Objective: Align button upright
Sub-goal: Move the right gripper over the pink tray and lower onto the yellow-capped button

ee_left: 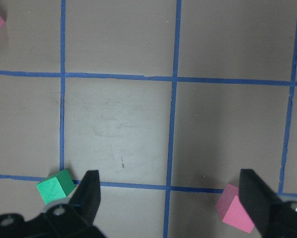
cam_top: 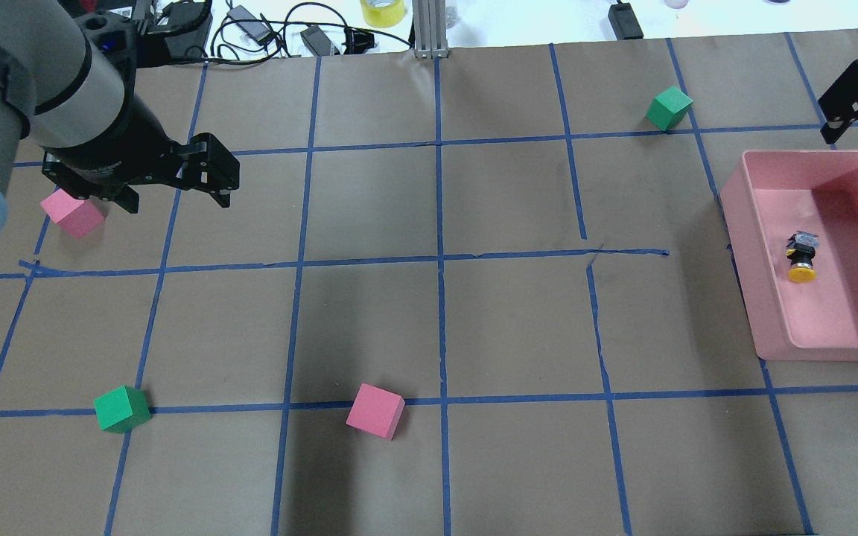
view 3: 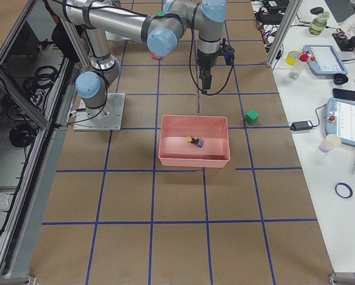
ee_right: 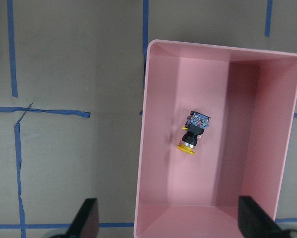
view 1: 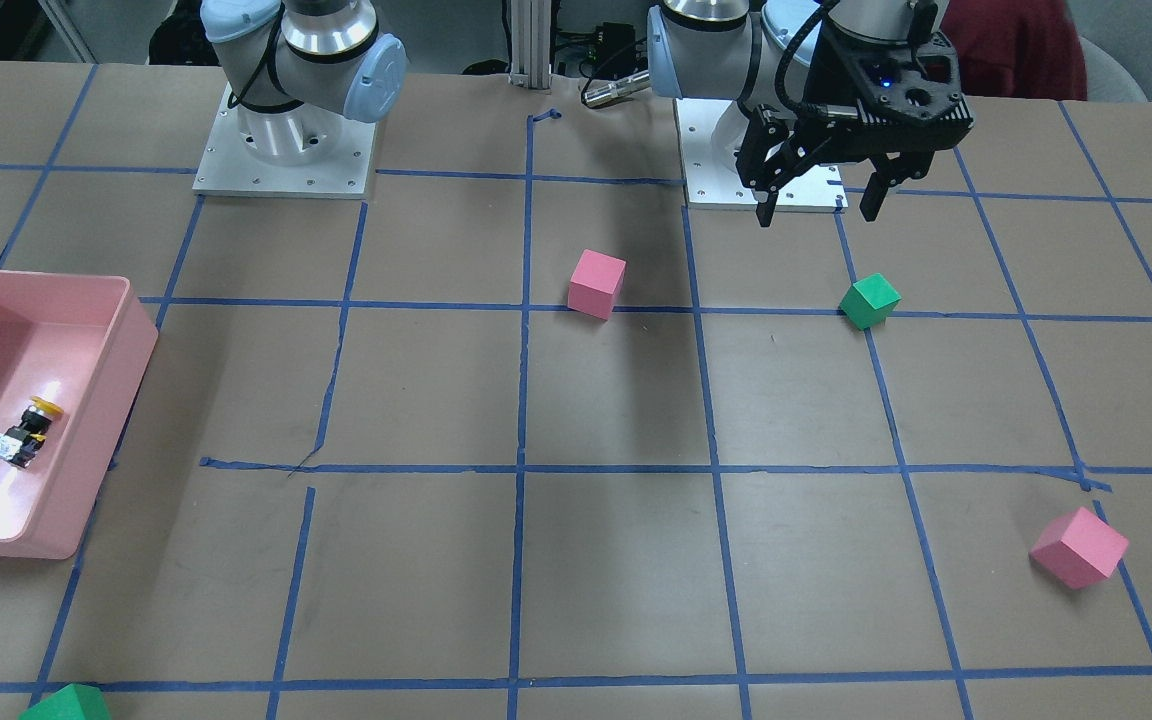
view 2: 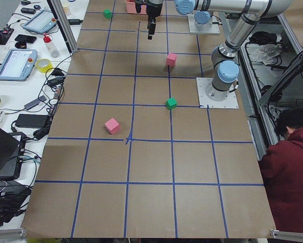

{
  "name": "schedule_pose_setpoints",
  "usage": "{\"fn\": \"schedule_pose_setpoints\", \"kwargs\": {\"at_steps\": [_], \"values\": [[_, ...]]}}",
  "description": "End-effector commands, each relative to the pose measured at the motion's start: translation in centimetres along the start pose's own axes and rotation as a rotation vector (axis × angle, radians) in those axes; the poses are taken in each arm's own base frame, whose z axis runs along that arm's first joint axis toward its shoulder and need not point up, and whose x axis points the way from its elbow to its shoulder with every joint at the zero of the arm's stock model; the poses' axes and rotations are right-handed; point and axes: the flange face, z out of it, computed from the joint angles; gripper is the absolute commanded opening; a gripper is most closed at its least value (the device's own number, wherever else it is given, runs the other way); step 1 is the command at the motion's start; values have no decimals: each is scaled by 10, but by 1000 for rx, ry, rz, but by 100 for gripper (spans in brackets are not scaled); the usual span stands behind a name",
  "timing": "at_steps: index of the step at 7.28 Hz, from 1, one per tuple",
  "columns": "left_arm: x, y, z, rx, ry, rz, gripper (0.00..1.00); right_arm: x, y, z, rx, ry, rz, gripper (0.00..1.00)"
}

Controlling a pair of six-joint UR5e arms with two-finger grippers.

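Inside the pink bin [ee_right: 267,124], about mid-floor, the button [ee_right: 194,131] lies on its side, clear of every wall. Above the bin hangs the right claw [ee_right: 167,201], its fingers spread wide and gripping nothing. Well away from the bin, toward the tabletop's [ee_left: 118,124] other end, the left claw [ee_left: 168,173] is equally wide and empty, with a green cube [ee_left: 55,186] and a pink cube [ee_left: 235,214] below it.

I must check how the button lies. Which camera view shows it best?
The right wrist-mounted view: the button lies on its side in the pink bin, with cap, body and base distinct. Overhead and front-facing views show it small, exterior right tiny; the other two miss it.
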Motion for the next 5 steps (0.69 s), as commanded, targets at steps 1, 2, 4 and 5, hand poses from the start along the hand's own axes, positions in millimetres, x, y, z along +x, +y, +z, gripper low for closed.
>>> {"fn": "schedule_pose_setpoints", "kwargs": {"at_steps": [1,2,4,5], "values": [[0,0,0,0,0,-2,100,17,-30,57,27,1,12,100],[0,0,0,0,-2,-2,100,20,-29,71,9,-1,19,100],[0,0,-1,2,-1,0,100,44,-17,112,-41,-34,74,100],[0,1,-1,0,-3,0,100,56,-9,127,-41,-32,99,100]]}}
